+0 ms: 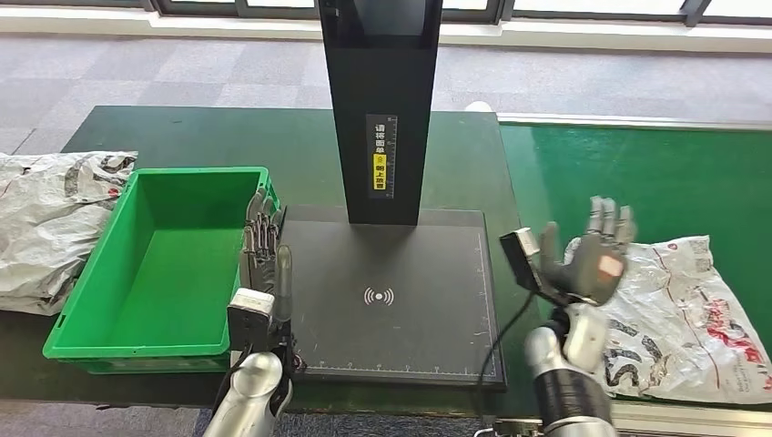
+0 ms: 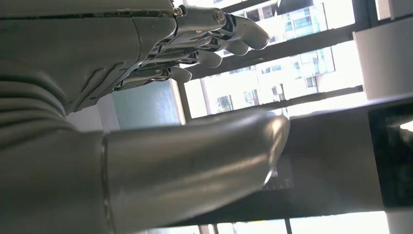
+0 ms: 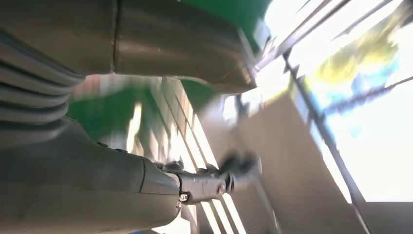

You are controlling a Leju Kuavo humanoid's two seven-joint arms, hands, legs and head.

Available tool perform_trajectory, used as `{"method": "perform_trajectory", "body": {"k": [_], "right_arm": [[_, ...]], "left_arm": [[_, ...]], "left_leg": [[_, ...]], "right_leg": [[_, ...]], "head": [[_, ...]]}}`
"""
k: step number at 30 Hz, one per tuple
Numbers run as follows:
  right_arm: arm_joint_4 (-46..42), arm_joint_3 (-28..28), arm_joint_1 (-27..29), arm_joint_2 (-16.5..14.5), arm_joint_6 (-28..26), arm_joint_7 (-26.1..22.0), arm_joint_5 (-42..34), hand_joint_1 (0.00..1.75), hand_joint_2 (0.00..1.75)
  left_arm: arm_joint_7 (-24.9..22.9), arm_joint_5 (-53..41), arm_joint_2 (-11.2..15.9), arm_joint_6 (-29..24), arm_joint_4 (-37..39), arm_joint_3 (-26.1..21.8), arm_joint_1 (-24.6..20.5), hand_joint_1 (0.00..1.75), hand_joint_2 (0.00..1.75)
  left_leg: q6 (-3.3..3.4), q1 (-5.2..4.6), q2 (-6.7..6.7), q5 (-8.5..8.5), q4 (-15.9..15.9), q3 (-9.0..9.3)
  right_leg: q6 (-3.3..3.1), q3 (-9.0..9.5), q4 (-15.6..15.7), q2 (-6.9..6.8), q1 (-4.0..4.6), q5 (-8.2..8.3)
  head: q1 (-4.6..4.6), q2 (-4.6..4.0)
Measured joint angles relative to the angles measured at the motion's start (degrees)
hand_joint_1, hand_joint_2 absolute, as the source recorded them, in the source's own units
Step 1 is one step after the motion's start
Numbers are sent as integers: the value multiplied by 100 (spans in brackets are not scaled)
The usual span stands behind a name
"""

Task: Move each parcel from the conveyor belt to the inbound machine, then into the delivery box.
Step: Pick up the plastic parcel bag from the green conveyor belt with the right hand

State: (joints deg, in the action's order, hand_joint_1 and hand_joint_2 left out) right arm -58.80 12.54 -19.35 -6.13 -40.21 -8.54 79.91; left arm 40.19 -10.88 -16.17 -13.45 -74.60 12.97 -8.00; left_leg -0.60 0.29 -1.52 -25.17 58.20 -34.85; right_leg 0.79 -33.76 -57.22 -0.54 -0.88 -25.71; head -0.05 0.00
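A crumpled white plastic parcel [image 1: 678,314] lies on the green conveyor belt [image 1: 655,173] at the right. My right hand [image 1: 590,259] is raised beside the parcel's left edge, fingers spread and upright, holding nothing. The black inbound machine [image 1: 391,300] sits in the middle, a flat scanning pad with a tall black post [image 1: 380,100]. The green delivery box [image 1: 164,273] stands left of it, with nothing inside. My left hand [image 1: 266,250] stands upright between the box and the pad, fingers straight, holding nothing. In the left wrist view the left hand's [image 2: 146,97] thumb and fingers are apart.
Another crumpled white bag [image 1: 50,223] lies on the dark table left of the green box. Windows run along the far wall. A black cable hangs from my right wrist over the pad's right edge.
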Motion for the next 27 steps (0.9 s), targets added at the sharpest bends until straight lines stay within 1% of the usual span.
{"method": "perform_trajectory", "body": {"k": [1, 2, 3, 4, 6, 12, 19, 27], "right_arm": [[-6, 644, -71, -20, -3, -107, 768, 0, 175], [-14, 1169, -112, -64, 0, -181, 1141, 0, 175], [-22, 1567, -121, -112, 3, -194, 1231, 0, 175], [-34, 1834, -109, -156, 7, -151, 1179, 0, 175], [-51, 2123, -81, -199, 8, -26, 1084, 0, 175], [-98, 2410, -71, -216, 8, 198, 952, 0, 175], [-161, 2464, -45, -217, 8, 352, 961, 0, 175], [-163, 2519, -32, -217, 8, 358, 964, 0, 175]], "left_arm": [[0, 1, 3, 1, -24, -26, 14, 0, 175], [0, 1, 4, 1, -42, -44, 20, 0, 175], [0, 2, 4, 0, -56, -59, 23, 0, 175], [0, 2, 4, -1, -64, -70, 26, 0, 175], [0, 2, 4, -9, -72, -90, 30, 0, 175], [0, 2, 4, -19, -122, -141, 48, 0, 175], [0, 2, 4, -19, -158, -162, 56, 0, 175], [0, 2, 4, -19, -164, -165, 57, 0, 175]], "left_leg": [[1, 0, -2, -1, 0, -1], [2, 0, 0, -3, 0, 2], [3, -1, 2, -4, 0, 4], [3, -1, 4, -5, 1, 4], [3, -1, 11, -5, 0, 4], [1, 5, 22, -3, -2, 6], [1, 4, 25, -3, -1, 7], [1, 4, 25, -3, -2, 7]], "right_leg": [[3, 4, 3, -3, 0, 2], [6, 6, 5, -2, 0, 4], [9, 6, 6, 1, 0, 6], [9, 3, 6, 3, 0, 6], [9, -4, 5, 7, 0, 6], [7, -8, 3, 20, 5, 5], [7, -8, 4, 24, 4, 5], [7, -9, 4, 25, 4, 5]], "head": [[-1, 0], [-1, 0], [-1, 0], [-1, 0], [-1, 0], [-1, 0], [-1, 0], [-1, 0]]}}
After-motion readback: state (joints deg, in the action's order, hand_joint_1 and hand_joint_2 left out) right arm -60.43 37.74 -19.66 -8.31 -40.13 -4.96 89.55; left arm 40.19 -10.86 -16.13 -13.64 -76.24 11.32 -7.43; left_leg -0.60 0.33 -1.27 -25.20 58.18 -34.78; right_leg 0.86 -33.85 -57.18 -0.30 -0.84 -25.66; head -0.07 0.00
